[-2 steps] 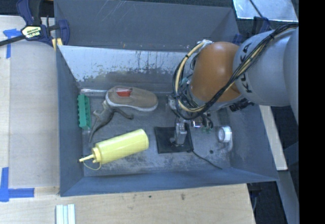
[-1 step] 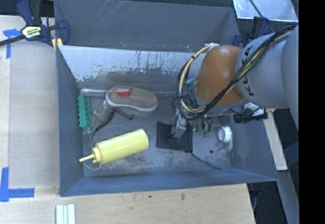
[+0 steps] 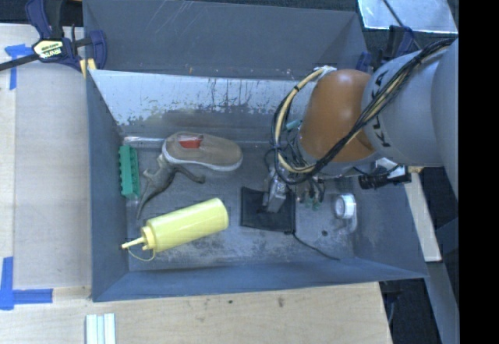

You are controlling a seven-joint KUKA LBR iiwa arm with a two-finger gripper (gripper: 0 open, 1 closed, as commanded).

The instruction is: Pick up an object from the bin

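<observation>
My gripper (image 3: 276, 193) hangs low in the middle-right of the bin, under the arm's orange cover. Directly below it a flat black rectangular piece (image 3: 259, 214) lies on the bin floor, and the gripper's tip meets its upper right part. A small white and silver round thing (image 3: 345, 207) rests to the gripper's right. To the left lies a yellow squeeze bottle (image 3: 187, 225) on its side, nozzle pointing left.
A beige shoe with a red inside (image 3: 204, 150) lies towards the back of the bin. A grey curved toy animal and a green ridged strip (image 3: 127, 171) sit by the left wall. The arm and its cables cover the bin's right side.
</observation>
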